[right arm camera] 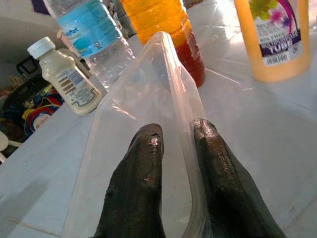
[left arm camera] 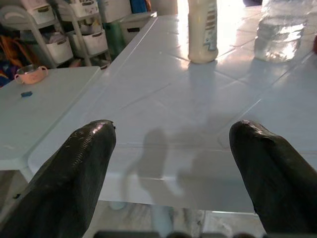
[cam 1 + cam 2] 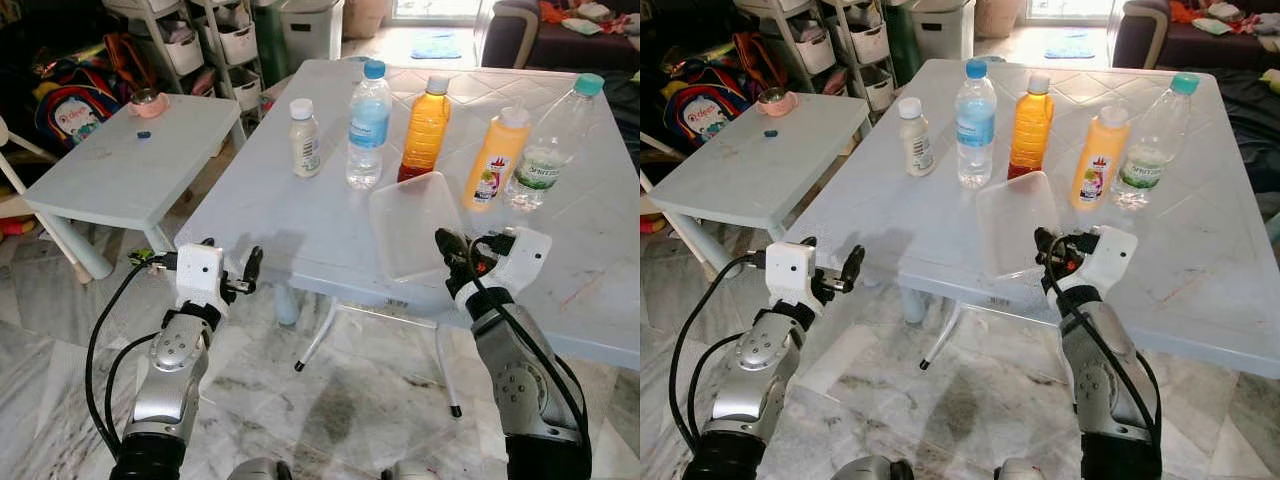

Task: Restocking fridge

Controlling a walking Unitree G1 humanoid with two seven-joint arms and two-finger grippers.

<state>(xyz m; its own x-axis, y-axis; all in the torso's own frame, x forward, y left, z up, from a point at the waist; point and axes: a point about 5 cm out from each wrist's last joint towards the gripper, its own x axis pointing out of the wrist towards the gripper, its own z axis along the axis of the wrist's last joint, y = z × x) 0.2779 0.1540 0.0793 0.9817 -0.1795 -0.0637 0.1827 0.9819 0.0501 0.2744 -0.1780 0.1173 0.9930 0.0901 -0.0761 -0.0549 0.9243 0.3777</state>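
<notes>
- Left eye view: a pale blue plastic table (image 3: 300, 240), its top moulded in a diamond pattern, stands on a veined marble floor (image 3: 330, 400); a lower, smaller table (image 3: 110, 180) sits beside it on the robot's left, with white storage drawers (image 3: 225, 40) behind.
- Five bottles line the table top: a small creamy white-capped bottle (image 3: 304, 138), a clear water bottle with blue label (image 3: 368, 125), an amber-orange juice bottle (image 3: 425, 130), an opaque orange squeeze bottle (image 3: 496, 158) and a clear green-capped bottle (image 3: 548, 145).
- A clear, thin-walled plastic container (image 3: 415, 225) lies near the table's front edge.
- The right gripper (image 1: 176, 144) has its fingers pinched on that container's rim, one inside, one outside.
- The left gripper (image 2: 171, 148) hovers just before the table edge, fingers spread wide apart, holding nothing.
</notes>
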